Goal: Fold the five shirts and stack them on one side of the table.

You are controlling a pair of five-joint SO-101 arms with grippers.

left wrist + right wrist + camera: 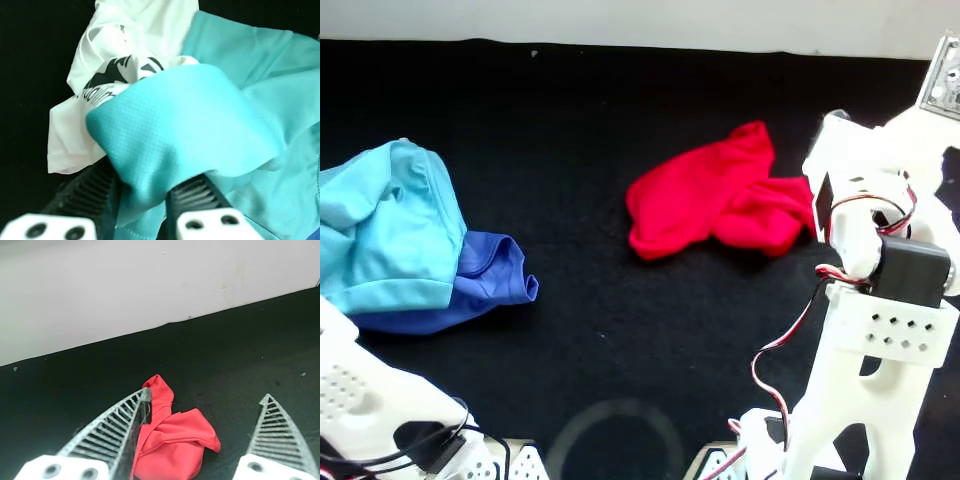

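The left arm's fingers are clamped on a fold of the teal shirt, with the cloth pinched between their ribbed pads. A white shirt with dark print lies crumpled against the teal one, touching it. From above, the teal shirt is heaped at the left side of the worktop, lying on top of a blue shirt whose edge sticks out toward the middle.

The right arm's fingers are spread wide apart and hold nothing. The red shirt lies on the worktop beneath them, closer to one finger than the other and not touching either. From above, the red shirt is a loose bundle right of centre, with its long axis running roughly across the worktop. Its right end lies just beside the right arm, which is clearly the nearer arm.

None of the shirts looks folded, so the task appears to be at an early stage. A wide bare stretch of worktop separates the two heaps and runs back to the wall, which should leave room for spreading a shirt flat.
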